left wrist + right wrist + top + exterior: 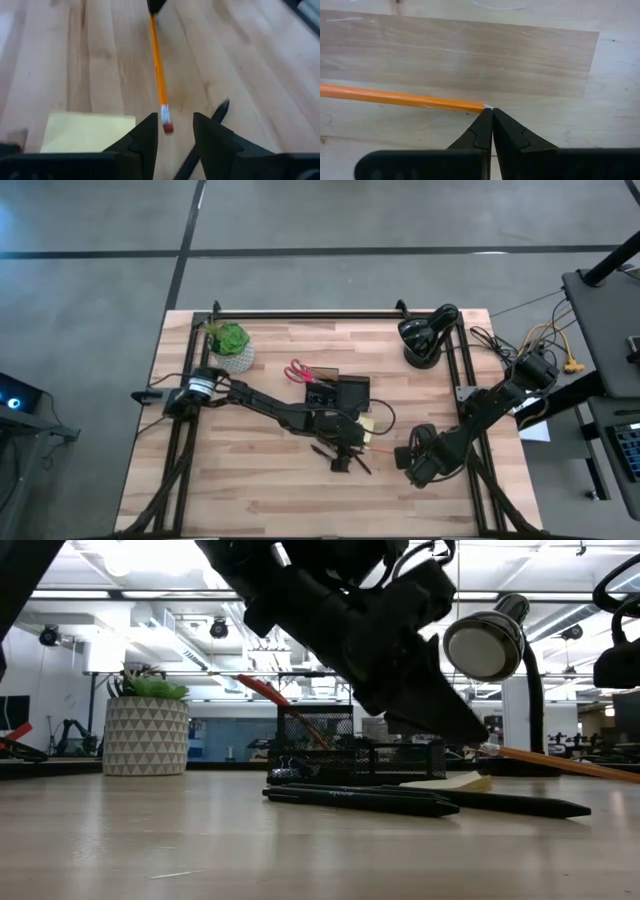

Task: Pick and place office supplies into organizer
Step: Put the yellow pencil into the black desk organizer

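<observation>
Left claw (175,127): spread, hovering over the eraser end of the orange pencil (159,70).
Right claw (491,122): pressed together, pinching the pencil's tip at 3 o'clock.
Sticky-note pad (87,131): on the bench (260,500), beside the left claw.
Organizer (338,392): 12 o'clock of the pencil.

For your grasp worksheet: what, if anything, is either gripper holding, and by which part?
The right gripper is shut on the tip end of the orange pencil. The left gripper is open around its eraser end, holding nothing.
</observation>
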`<act>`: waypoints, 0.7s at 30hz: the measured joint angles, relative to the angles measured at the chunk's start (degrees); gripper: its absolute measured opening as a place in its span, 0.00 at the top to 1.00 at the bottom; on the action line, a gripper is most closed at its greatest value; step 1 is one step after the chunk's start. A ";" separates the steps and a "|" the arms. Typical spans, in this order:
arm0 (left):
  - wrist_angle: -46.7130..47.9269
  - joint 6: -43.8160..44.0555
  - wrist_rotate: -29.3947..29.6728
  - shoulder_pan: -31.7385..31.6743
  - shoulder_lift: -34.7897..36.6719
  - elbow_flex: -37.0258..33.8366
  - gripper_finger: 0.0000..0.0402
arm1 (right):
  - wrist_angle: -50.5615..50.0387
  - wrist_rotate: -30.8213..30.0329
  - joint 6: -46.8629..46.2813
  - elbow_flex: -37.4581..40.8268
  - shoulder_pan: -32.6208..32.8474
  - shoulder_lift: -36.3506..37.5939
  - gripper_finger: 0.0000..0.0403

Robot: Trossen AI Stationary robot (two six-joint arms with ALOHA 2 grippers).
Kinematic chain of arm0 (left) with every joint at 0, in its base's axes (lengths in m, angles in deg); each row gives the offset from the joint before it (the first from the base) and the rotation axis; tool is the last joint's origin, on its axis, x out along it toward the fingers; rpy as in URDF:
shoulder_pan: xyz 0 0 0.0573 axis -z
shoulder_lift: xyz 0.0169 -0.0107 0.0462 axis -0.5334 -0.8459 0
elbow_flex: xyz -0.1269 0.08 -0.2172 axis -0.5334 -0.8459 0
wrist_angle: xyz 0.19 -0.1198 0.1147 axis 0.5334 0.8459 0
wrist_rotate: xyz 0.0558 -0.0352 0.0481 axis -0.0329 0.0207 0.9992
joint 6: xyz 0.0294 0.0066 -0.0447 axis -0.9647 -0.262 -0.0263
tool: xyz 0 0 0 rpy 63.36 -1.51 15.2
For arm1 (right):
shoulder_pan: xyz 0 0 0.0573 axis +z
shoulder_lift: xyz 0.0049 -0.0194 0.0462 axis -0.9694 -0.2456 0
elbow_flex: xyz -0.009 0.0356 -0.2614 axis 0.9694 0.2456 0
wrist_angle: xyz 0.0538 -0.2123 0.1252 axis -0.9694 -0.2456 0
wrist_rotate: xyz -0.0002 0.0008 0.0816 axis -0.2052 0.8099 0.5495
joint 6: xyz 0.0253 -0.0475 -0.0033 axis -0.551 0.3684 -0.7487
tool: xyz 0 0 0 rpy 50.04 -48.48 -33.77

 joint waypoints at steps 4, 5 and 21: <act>-1.33 0.04 0.02 0.02 -0.32 0.02 0.74 | 0.01 0.00 0.08 0.02 0.01 0.00 0.98; -1.37 0.04 0.01 0.02 -0.34 0.00 0.74 | 0.01 0.00 0.09 0.00 0.00 0.00 0.98; -1.87 0.04 0.01 0.09 -1.56 0.07 0.74 | 0.01 -0.25 0.09 0.02 0.01 -0.02 0.98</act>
